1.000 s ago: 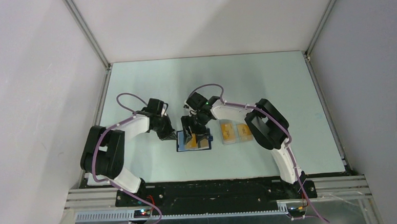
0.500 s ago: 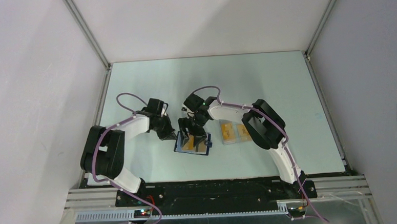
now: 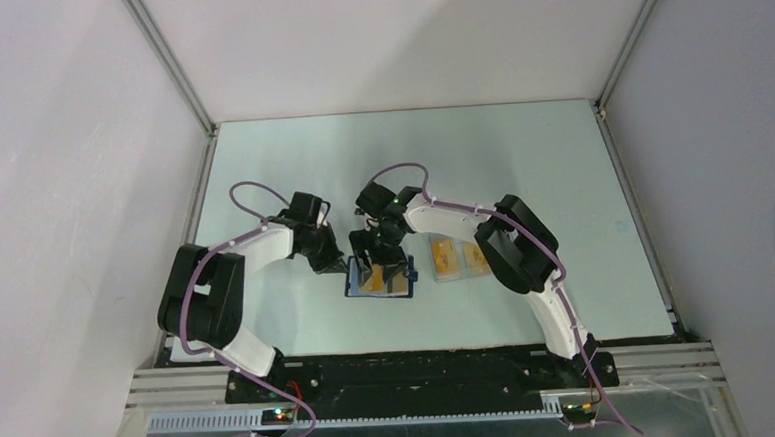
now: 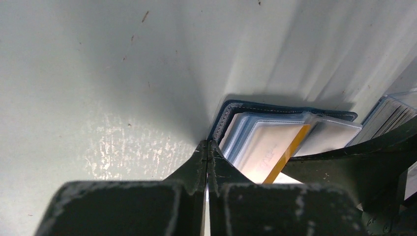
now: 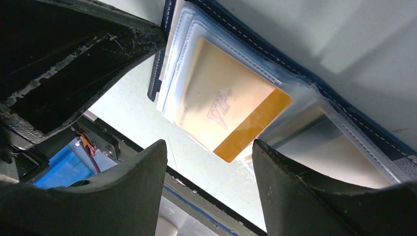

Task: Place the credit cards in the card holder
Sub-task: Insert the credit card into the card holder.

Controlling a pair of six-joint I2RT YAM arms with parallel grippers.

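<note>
The navy card holder (image 3: 351, 284) lies open on the table between the arms, its clear sleeves facing up. One orange credit card (image 5: 231, 115) sits in a sleeve of the card holder (image 5: 344, 123), one end poking out. My right gripper (image 3: 383, 266) hangs open just above it, fingers (image 5: 295, 196) either side of that end, holding nothing. My left gripper (image 4: 207, 147) is shut, tips on the table at the left corner of the card holder (image 4: 275, 105). Two more credit cards (image 3: 448, 258) (image 3: 477, 259) lie to the right.
The two loose cards rest on a pale clear case (image 3: 463, 275) just right of the right gripper; its ribbed edge (image 4: 393, 110) shows in the left wrist view. The black base rail (image 3: 421, 369) runs along the near edge, with enclosure walls on the other three sides.
The card holder tilted half a second ago and now lies square again. My right gripper shifted slightly left over it and its jaws widened a little. The left gripper stayed at the holder's edge.
</note>
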